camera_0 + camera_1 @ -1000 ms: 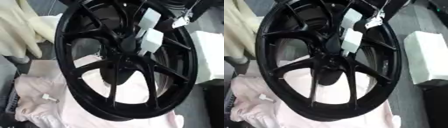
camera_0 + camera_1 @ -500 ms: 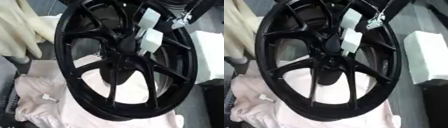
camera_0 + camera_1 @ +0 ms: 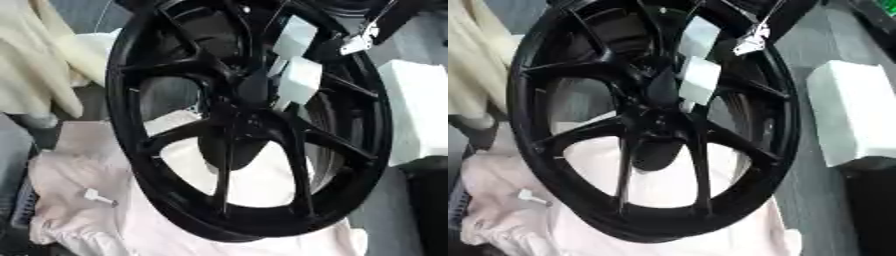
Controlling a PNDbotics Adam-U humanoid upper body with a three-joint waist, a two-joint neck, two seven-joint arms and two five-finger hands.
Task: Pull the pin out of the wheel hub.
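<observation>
Pink cloth (image 3: 79,170) holds small white pin (image 3: 96,197) beside wheel (image 3: 254,125).

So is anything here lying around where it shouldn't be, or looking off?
One thing stands out: a small white peg-like part lies loose on the pale pink cloth, left of the black wheel and apart from it. The wheel itself stands tilted on the cloth. The robot's right hand reaches over the wheel's upper right rim.

— Can you see a pin in the wheel hub (image 3: 245,117)?
— No, the hub is one dark blur. The wheel's top runs past the edge.
— And the white bit on the cloth (image 3: 98,196)?
— Too small to tell.
</observation>
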